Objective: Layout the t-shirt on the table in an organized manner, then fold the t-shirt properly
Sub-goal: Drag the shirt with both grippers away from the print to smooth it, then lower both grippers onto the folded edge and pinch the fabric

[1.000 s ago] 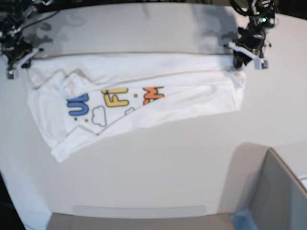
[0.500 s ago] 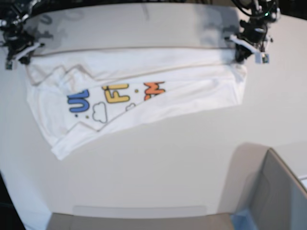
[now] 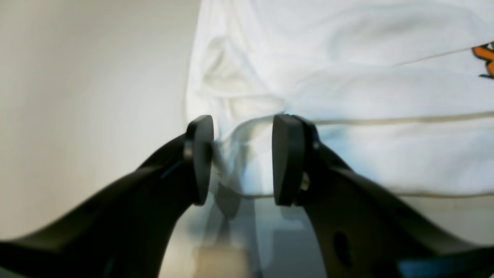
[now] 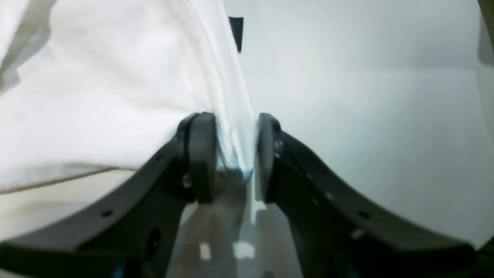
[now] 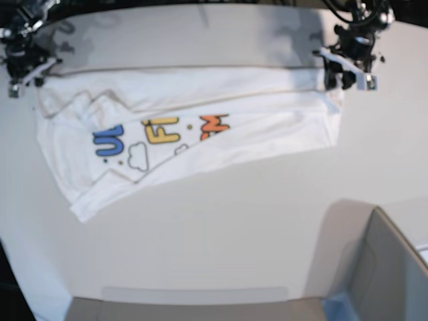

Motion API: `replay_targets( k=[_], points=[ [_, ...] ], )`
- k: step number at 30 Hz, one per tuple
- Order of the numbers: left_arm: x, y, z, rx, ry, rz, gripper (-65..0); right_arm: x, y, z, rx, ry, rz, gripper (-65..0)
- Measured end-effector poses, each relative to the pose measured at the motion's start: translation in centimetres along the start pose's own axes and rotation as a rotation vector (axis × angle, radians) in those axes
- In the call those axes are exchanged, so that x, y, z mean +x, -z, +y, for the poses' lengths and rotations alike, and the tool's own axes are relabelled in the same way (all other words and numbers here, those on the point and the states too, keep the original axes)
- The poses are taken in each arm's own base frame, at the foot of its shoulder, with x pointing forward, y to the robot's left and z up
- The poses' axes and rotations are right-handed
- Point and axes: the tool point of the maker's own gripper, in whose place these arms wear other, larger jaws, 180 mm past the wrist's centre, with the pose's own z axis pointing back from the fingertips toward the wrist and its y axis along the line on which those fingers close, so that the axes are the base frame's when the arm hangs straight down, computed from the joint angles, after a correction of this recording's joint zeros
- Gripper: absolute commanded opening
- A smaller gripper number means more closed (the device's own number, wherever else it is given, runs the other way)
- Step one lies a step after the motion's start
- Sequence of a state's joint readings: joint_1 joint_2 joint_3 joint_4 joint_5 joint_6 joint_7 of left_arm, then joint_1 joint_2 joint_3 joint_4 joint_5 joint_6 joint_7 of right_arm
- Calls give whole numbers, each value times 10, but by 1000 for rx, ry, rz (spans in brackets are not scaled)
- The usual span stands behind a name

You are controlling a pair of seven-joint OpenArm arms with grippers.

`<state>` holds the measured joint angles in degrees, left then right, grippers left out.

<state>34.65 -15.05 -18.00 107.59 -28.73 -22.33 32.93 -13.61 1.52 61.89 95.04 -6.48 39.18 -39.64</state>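
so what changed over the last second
Both tools carried the white printed cloth t-shirt's far edge slightly further away across the plain white table. Now the left tool and right tool have spread, letting go. The folded body and lettering slid slightly away too.

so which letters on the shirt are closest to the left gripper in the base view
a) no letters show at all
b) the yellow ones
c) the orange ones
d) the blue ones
c: in the base view the left gripper sits at the shirt's right end, and the orange letters are the nearest print to it; yellow and blue lie further away.
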Motion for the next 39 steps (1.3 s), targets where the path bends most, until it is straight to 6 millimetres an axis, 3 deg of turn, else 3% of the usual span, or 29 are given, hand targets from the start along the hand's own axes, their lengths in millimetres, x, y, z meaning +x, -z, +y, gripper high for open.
replay_targets(
  k=[8, 14, 20, 23, 25, 28, 33, 39],
  points=[
    [3, 1, 0, 0, 2, -7, -391, 3, -19, 3, -57, -43, 34, -453],
    [28, -6, -11, -21, 35, -74, -391, 57, -39, -8, -131, -49, -122, -453],
    [43, -10, -21, -41, 54, -112, -428, 66, -43, -12, -157, -35, -139, -454],
    [35, -2, -52, -124, 62, -91, -481, 68, -37, 7, -111, -96, -126, -454],
    [29, 2, -78, -204, 74, -70, -527, 69, -31, 41, -17, -135, -134, -454],
    [24, 3, -102, -270, 77, -59, -604, 61, -27, 76, 67, -207, -105, -454],
    [23, 9, -105, -279, 78, -52, -633, 58, -23, 102, 100, -230, -81, -454],
    [7, 36, -94, -253, 84, 79, -634, 64, -21, 125, 136, -287, -85, -454]
  ],
)
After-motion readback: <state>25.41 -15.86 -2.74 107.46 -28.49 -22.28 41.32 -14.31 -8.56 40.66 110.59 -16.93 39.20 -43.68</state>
